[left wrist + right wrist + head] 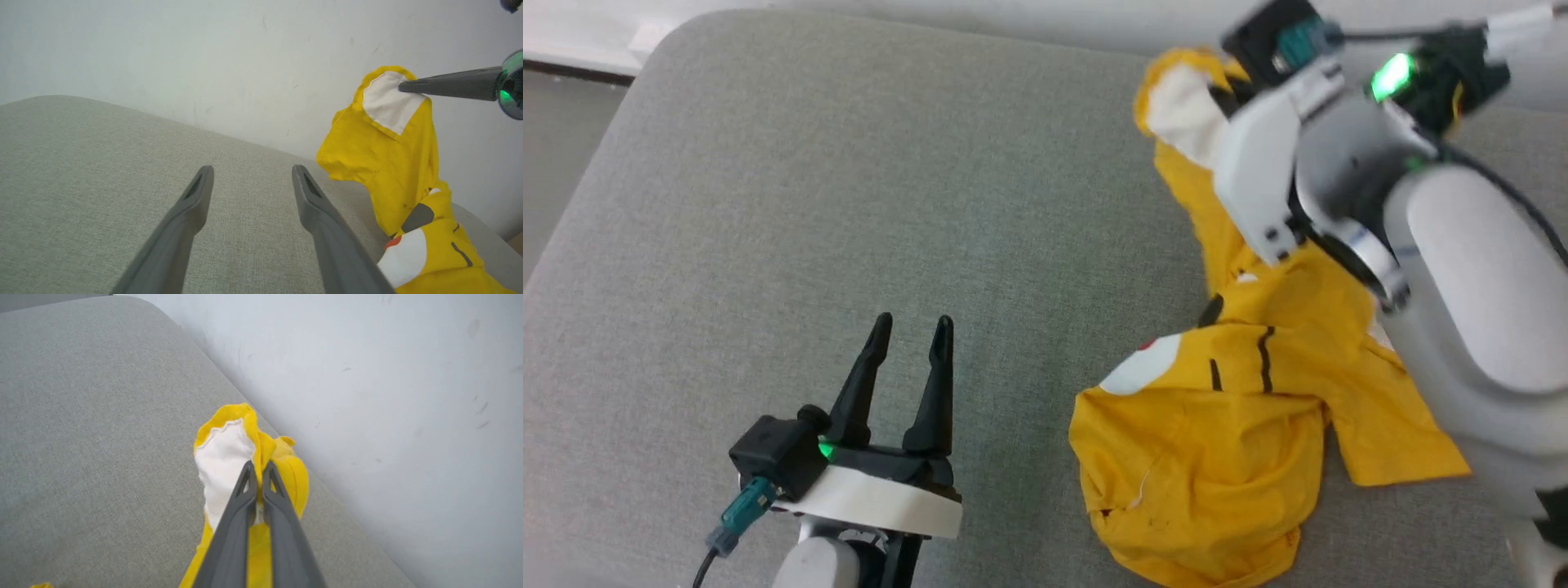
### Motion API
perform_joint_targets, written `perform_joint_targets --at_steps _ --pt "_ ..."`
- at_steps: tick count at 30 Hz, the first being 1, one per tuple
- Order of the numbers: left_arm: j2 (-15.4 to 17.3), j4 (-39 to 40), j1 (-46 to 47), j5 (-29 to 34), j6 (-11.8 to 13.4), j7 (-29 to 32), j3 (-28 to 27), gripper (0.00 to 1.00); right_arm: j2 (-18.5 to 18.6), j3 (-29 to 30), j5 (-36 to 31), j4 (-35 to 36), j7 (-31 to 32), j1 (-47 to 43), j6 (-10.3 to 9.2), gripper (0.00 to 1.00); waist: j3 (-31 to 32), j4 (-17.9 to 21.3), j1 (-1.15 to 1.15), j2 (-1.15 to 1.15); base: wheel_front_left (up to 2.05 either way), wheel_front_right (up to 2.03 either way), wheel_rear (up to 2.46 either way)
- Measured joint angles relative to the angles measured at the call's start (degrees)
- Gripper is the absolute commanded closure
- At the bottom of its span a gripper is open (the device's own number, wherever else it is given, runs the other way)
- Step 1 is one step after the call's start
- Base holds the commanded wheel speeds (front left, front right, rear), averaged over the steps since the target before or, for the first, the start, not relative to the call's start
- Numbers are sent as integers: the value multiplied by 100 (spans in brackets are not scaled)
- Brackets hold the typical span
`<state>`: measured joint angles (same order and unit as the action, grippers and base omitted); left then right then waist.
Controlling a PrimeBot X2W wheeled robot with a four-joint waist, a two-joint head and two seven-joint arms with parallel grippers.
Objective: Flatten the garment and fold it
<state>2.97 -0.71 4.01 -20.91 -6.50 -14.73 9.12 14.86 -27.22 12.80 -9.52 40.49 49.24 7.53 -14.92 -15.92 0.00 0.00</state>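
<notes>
Yellow shirt (1241,408) hangs at frame's upper right from my right gripper (258,473), clamped on its edge to shake it flat; left gripper (911,335) gapes idle.

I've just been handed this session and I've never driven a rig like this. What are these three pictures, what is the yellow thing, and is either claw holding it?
You are looking through a two-armed robot's cameras. The head view looks down from its head at a grey padded surface standing against a pale wall. The other two come from cameras on each wrist, looking along that arm's two dark fingers.

The yellow thing is the garment, a T-shirt with white patches and short black stripes. Most of it lies crumpled on the surface.

The right gripper is shut on the garment, pinching it beside a white patch and holding that part lifted; the left wrist view shows this from the side. The left gripper is open and holds nothing, over bare surface to the left of the shirt.
</notes>
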Motion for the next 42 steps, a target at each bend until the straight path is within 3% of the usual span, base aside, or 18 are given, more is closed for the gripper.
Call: perform_joint_targets --at_steps 6,12,15,22,29,36,42 --pt "0 -23 258 -153 -2 -1 156 0 -431 -513 -64 -1116 -377 831 0 100 -378 -121 1 0 0 0 0" --pt "-1 -107 659 -353 -2 -1 370 0 -820 -606 -378 -2626 -992 1072 0 100 -781 -346 1 0 0 0 0" --pt "-1 -185 765 -385 -3 0 410 0 -911 -565 -458 -3212 -1163 1073 0 0 -936 -465 2 1 0 0 0" --pt "-1 -245 783 -259 -9 0 219 0 -1132 -444 -113 -3307 -2031 1269 0 0 -978 -489 1 1 0 0 0" --pt "1 -163 407 97 -9 -1 -205 0 -928 456 121 -2347 -2658 595 0 0 -670 -259 0 1 0 0 0" --pt "0 10 38 288 -9 0 -448 0 -405 2243 -283 -324 -2105 -1510 0 0 -268 227 -1 1 0 0 0" --pt "-1 105 -40 289 -9 0 -452 0 -782 3423 -716 1456 -1129 -3600 -1 0 -135 563 -1 1 0 0 0"
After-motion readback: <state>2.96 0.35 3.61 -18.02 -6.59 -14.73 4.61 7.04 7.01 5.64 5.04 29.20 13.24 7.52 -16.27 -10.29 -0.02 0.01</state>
